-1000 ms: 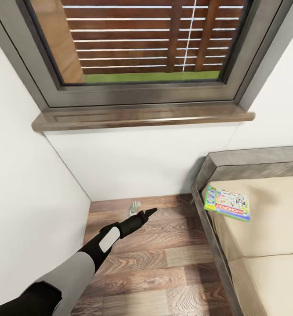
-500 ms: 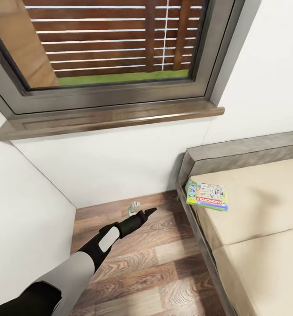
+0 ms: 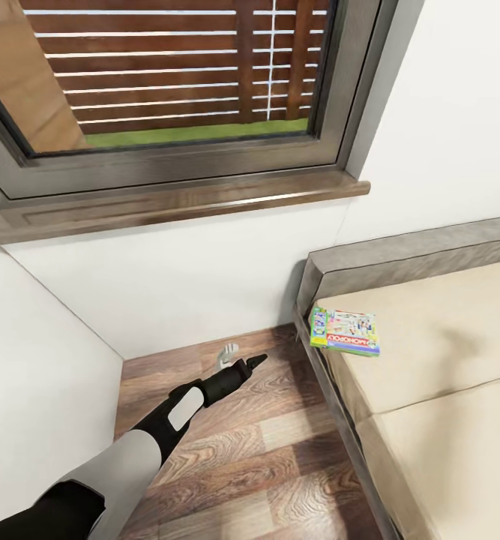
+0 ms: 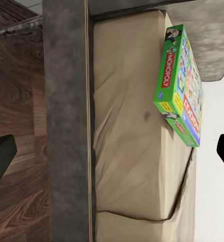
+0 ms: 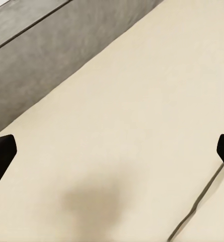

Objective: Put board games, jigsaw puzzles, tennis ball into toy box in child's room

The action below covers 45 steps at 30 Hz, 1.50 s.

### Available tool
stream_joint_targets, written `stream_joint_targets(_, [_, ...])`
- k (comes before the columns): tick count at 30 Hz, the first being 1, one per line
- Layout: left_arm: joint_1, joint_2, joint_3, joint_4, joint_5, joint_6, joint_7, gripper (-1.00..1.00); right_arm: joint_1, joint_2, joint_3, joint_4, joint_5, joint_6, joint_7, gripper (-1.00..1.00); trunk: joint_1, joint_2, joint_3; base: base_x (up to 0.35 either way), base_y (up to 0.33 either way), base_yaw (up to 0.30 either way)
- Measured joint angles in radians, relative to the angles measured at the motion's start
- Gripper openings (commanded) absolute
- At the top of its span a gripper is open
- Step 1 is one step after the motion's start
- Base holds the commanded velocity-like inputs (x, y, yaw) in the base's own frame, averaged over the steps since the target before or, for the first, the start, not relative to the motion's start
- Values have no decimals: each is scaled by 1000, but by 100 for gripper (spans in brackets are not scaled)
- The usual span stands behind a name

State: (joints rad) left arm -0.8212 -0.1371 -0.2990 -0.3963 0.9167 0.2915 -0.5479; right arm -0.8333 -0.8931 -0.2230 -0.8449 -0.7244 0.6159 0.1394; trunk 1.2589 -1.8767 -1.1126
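Monopoly box lies flat on the beige bed near its headboard corner, well apart from the left gripper held over the wood floor, both grippers' fingers spread wide and empty.
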Motion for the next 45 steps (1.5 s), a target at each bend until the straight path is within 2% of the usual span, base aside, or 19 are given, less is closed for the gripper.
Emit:
stream_joint_targets(7, [-4, 0, 0, 0, 0, 1, 0, 100, 1, -1, 0, -1, 0, 0, 0, 100, 0, 0, 0, 0, 0, -16])
stream_joint_targets(28, [-61, 10, 3, 0, -1, 2, 6, 100, 2, 1, 1, -2, -1, -5, 6, 100, 0, 0, 0, 0, 0, -3])
stream_joint_targets(38, [-87, 14, 8, 3, 0, 2, 9, 100, 3, 18, 2, -4, 0, -18, 5, 100, 0, 0, 0, 0, 0, 0])
stream_joint_targets(45, [-91, 15, 23, 10, 8, 0, 9, 100, 4, 41, 3, -11, -1, -25, 3, 100, 0, 0, 0, 0, 0, 0])
